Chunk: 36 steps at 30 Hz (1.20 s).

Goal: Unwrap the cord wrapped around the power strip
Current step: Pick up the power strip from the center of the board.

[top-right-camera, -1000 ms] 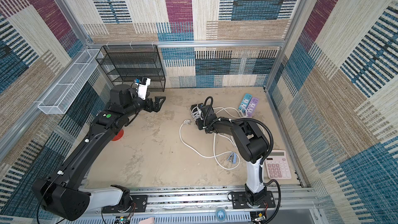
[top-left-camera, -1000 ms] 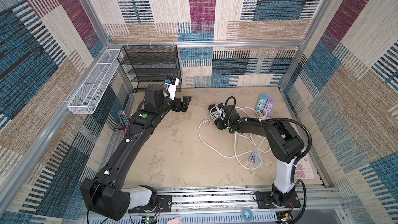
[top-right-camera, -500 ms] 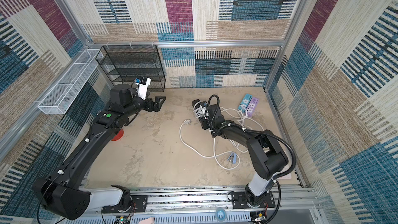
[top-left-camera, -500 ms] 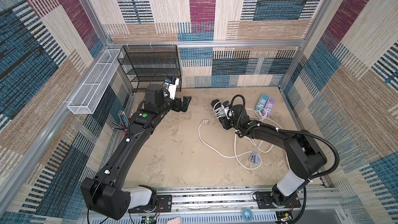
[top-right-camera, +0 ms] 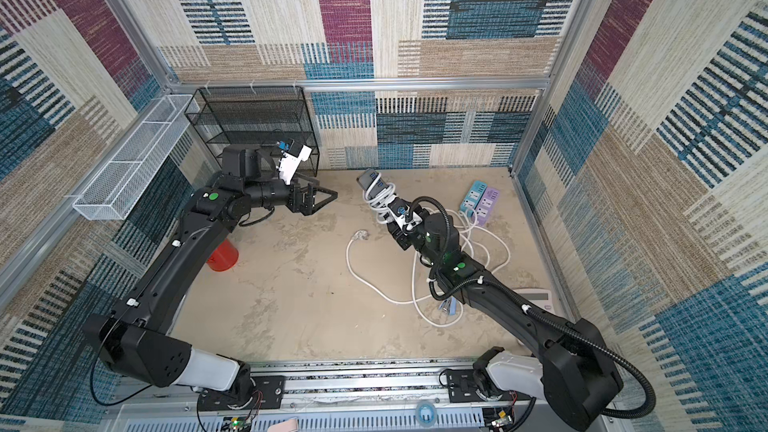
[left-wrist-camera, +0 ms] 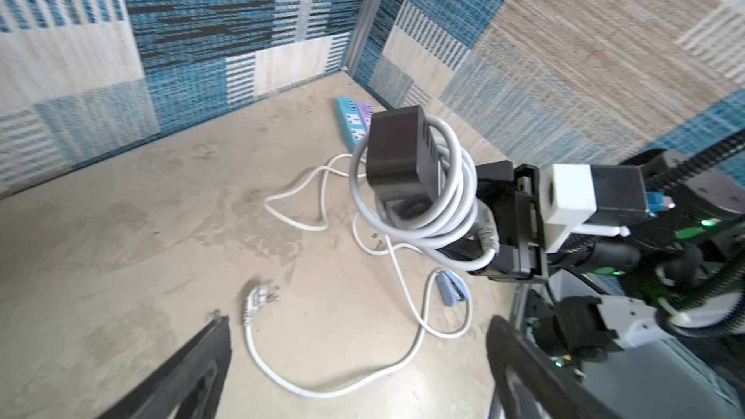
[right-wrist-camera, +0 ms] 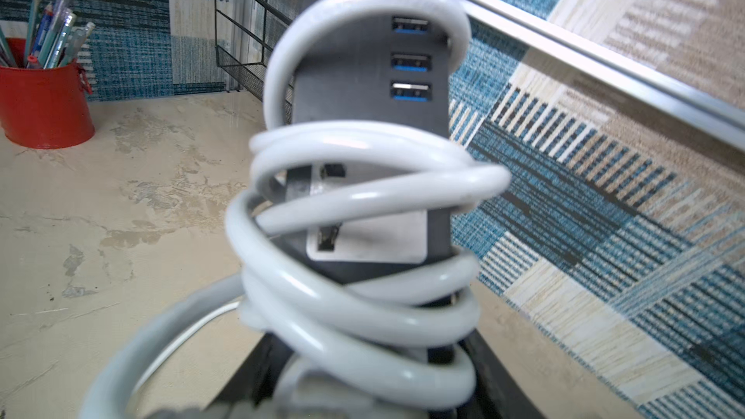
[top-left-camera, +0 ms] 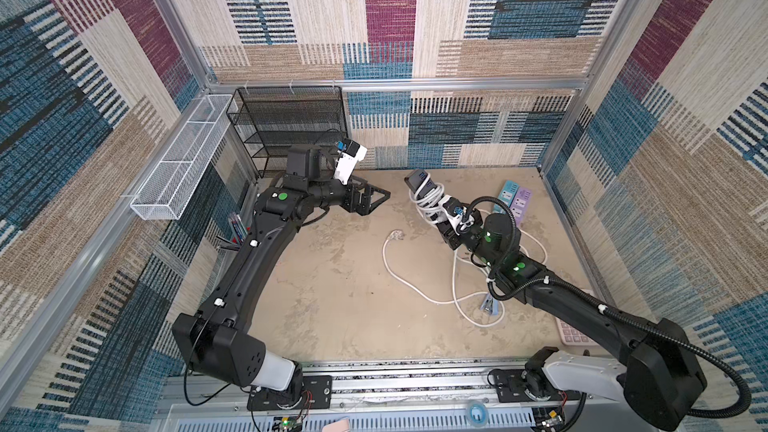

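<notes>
Right gripper (top-left-camera: 436,216): jaws clamped on lower end of black rectangular plastic power strip (right-wrist-camera: 363,54). I read strip raised off floor, tilted, at 1 o'clock from floor centre in both top views. White round cord (right-wrist-camera: 363,195) coiled several turns around strip. Free cord drops to beige floor (top-left-camera: 332,305), loops at 4 o'clock from strip. White plug (left-wrist-camera: 260,302) lies flat near centre. Left gripper (top-left-camera: 376,198): jaws wide, empty, at 9 o'clock from strip, apart.
</notes>
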Each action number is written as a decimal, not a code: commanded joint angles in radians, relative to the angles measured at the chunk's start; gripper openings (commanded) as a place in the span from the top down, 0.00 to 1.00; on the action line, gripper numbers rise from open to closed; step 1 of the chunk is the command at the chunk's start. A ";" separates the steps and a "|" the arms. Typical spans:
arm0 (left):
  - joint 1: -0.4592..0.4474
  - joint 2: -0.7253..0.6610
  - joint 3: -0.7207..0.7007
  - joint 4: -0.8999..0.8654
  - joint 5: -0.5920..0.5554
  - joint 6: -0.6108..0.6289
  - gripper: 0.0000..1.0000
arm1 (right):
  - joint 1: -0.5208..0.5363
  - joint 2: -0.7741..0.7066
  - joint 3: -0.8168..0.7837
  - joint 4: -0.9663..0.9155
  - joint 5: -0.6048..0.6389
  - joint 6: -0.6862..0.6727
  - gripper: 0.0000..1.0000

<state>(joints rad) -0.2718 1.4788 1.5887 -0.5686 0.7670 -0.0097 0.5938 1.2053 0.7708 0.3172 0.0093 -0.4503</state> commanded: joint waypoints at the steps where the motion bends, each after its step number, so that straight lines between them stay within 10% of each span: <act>1: 0.018 -0.008 0.009 0.018 0.202 -0.059 0.01 | 0.041 0.008 0.028 0.095 0.073 -0.115 0.57; 36: 0.046 0.033 -0.021 0.142 0.279 -0.171 0.34 | 0.185 0.048 0.104 0.077 0.141 -0.205 0.54</act>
<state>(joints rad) -0.2256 1.5112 1.5707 -0.4591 1.0130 -0.1608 0.7731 1.2510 0.8612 0.3191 0.1410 -0.6506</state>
